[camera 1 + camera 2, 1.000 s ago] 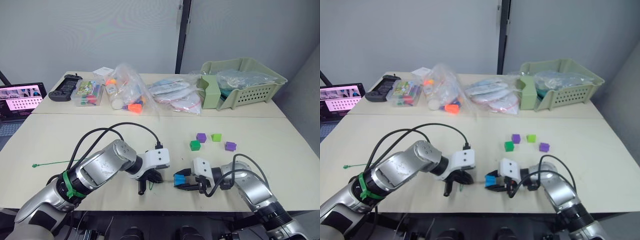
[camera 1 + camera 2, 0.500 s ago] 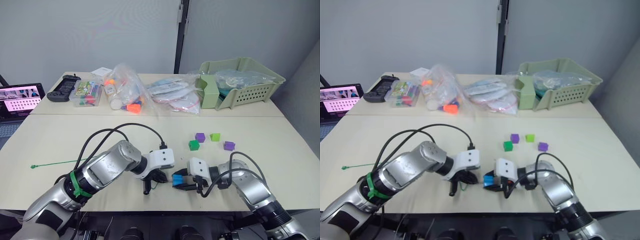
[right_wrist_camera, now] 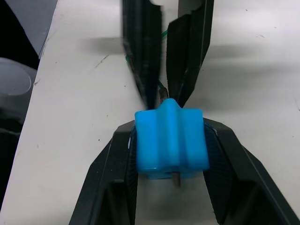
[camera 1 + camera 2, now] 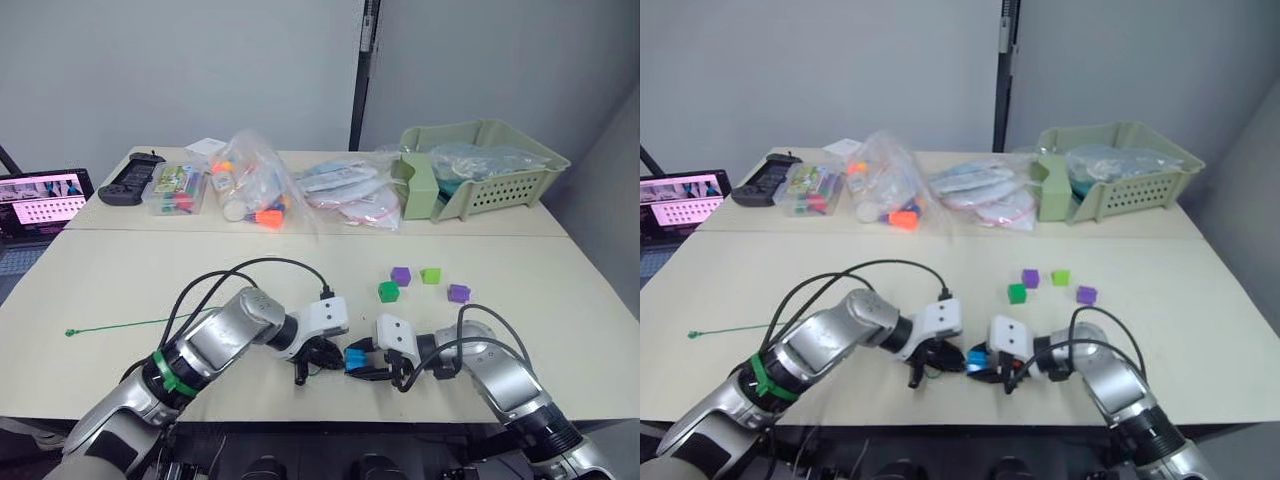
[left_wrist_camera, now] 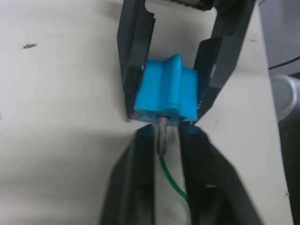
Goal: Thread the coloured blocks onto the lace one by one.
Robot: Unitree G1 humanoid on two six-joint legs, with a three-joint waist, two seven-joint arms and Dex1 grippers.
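Where both grippers meet, lace tip (image 5: 161, 135) enters the clamped blue block (image 5: 167, 90).

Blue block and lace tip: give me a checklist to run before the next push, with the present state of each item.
1. Right gripper clamps the blue block on both sides: ok.
2. Left gripper holds the lace just behind its tip: not now; its jaws are open around it.
3. Tip lined up with and entering the block's hole: ok, it meets the block's face in the left wrist view.
4. Tip out the far side: ok; a short grey end shows under the block in the right wrist view.
5. Lace tail lies free across the table: ok.
6. Four other blocks wait apart, clear of both grippers: ok.
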